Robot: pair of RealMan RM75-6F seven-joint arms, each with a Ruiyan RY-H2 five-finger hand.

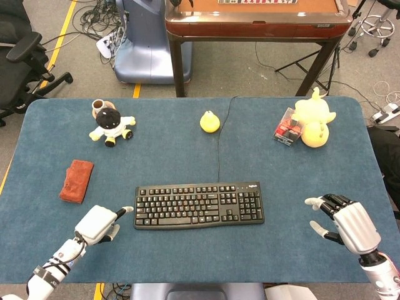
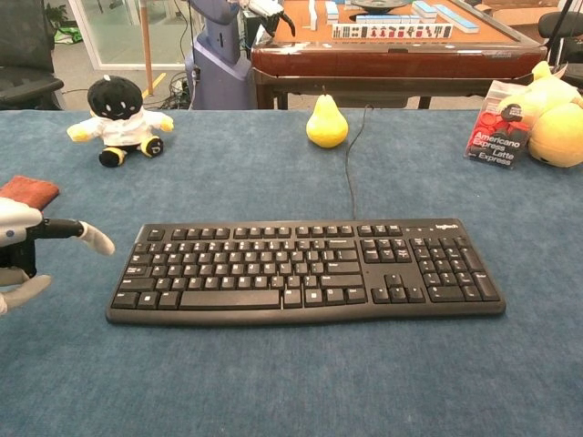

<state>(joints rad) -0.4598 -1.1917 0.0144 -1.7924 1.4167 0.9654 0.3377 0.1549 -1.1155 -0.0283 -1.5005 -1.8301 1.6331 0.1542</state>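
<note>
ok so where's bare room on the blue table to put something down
Bare felt lies between the black keyboard and the yellow pear, and between keyboard and right hand. The back right corner is crowded by the yellow plush and red packet.

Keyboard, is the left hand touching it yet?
No, in the head view the left hand hovers just off the keyboard's left end, with blue table showing between its fingers and the keys.

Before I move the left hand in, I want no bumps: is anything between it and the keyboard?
Nothing visible. The left hand sits just off the left end of the keyboard, with only bare table between. The red cloth lies farther back, out of that path.
</note>
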